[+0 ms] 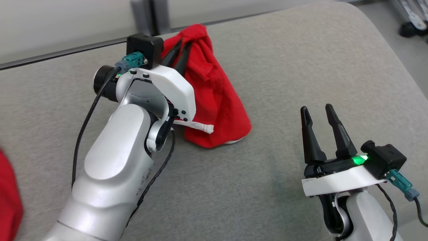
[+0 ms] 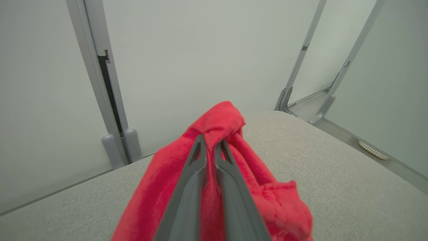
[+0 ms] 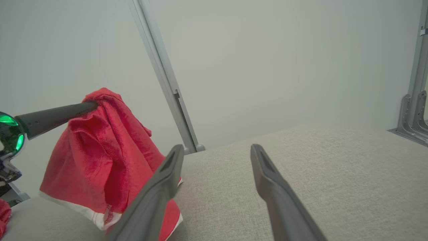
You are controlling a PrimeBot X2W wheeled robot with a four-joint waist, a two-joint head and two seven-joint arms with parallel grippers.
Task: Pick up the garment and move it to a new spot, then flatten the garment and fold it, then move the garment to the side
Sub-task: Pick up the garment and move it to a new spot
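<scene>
- This looks like a robot test cell or lab rather than a home: plain pale wall panels [image 2: 200,50] close it in on the far side.
- Grey metal posts [image 2: 100,83] frame the panels, with brackets [image 3: 413,113] at their feet on the far right.
- A padded grey fabric surface [image 1: 301,67] stands over a bare grey floor [image 1: 378,16].

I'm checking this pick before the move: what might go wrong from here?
The left gripper pinches only a small bunch at the top of the red garment, so the cloth may slip out in transit. The hem seems to rest on the gray cushion, so a sideways move might drag and crumple it further.
</scene>
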